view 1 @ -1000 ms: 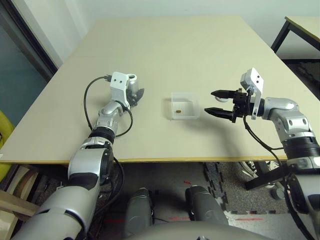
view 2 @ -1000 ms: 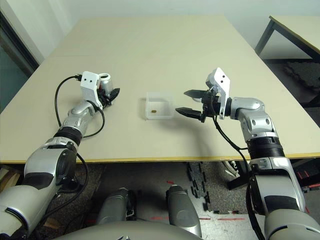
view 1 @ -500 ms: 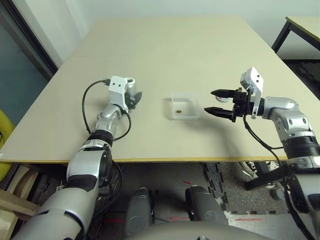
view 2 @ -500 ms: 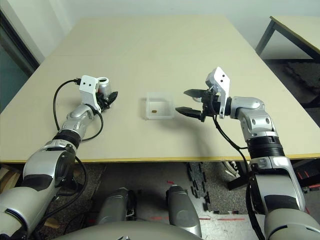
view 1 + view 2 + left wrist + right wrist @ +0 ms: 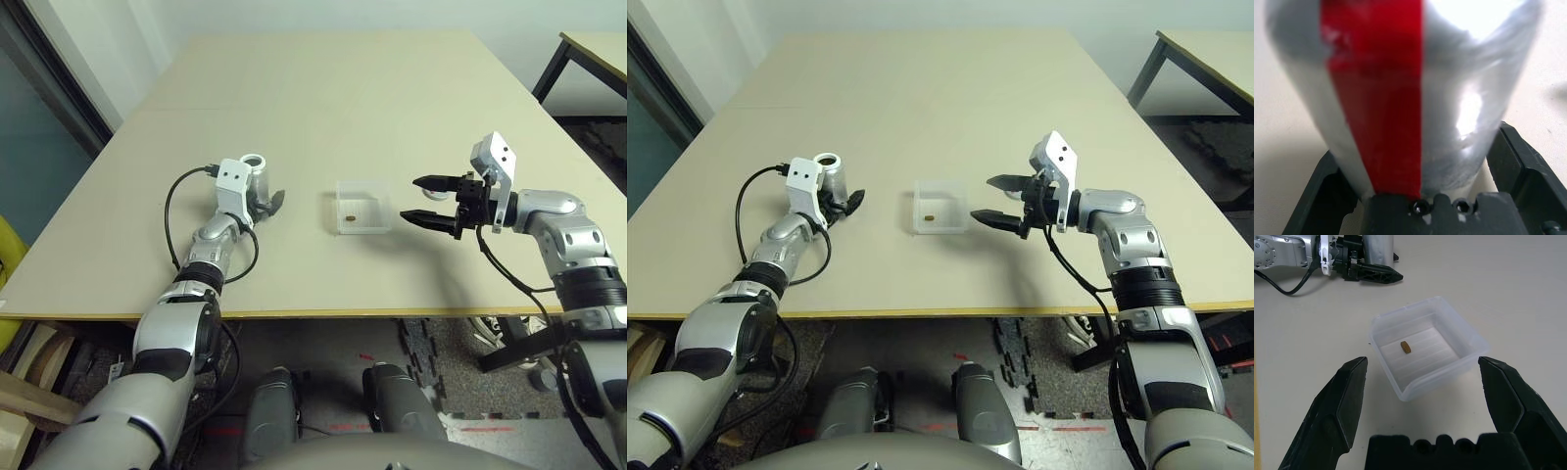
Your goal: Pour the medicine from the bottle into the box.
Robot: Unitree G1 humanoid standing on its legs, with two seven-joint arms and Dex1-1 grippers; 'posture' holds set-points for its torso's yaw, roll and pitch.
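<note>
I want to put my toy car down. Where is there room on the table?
Lots of bare table lies beyond the box, and along the near edge too. It is crowded around the box, between the bottle in the left gripper and the right gripper.

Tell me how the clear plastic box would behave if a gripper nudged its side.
The box looks thin-walled and holds only one tiny pill, so it is probably very light and would slide across the smooth table rather than resist. Being shallow and wide, it seems unlikely to tip. Its thin rim may flex if squeezed, and the loose pill would likely skitter inside.
</note>
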